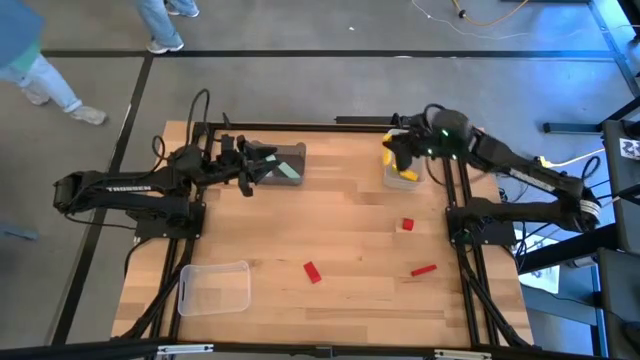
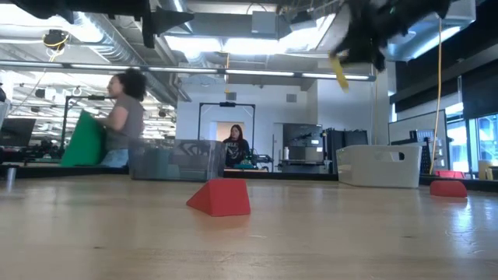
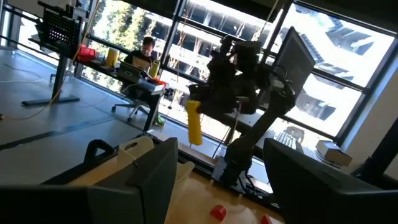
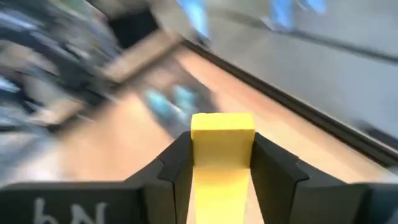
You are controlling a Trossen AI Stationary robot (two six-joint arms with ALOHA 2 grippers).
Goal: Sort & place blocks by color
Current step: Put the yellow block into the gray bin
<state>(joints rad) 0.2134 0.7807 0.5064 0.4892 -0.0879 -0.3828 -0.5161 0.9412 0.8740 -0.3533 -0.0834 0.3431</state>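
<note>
From above, we saw the right gripper (image 1: 404, 150) raised over the far right corner of the desk (image 1: 330, 220), above a clear bin (image 1: 401, 176) already holding yellow. The left gripper (image 1: 262, 166) hung over the dark bin (image 1: 285, 163) at the far left, where a mint green block (image 1: 289, 171) lay; its fingers were partly open. Three red blocks (image 1: 313, 271) lay loose on the near right part of the desk, well apart from each other, and an empty-looking clear bin (image 1: 214, 287) sat at the near left.

From desk height, a yellow block (image 2: 340, 71) dangled from the right gripper well above the surface, with a red block (image 2: 220, 197) close to the lens.

The left wrist camera looked across at the right arm, the yellow block (image 3: 194, 122) hanging upright beneath it.

The right wrist camera showed the fingers (image 4: 176, 163) clamped on the yellow block (image 4: 222, 152), one on each side.

We judged the step to be the drop into the yellow bin. To do it well, we would centre the block over the opening, lower it inside the rim, then part the fingers so it cannot bounce out.
</note>
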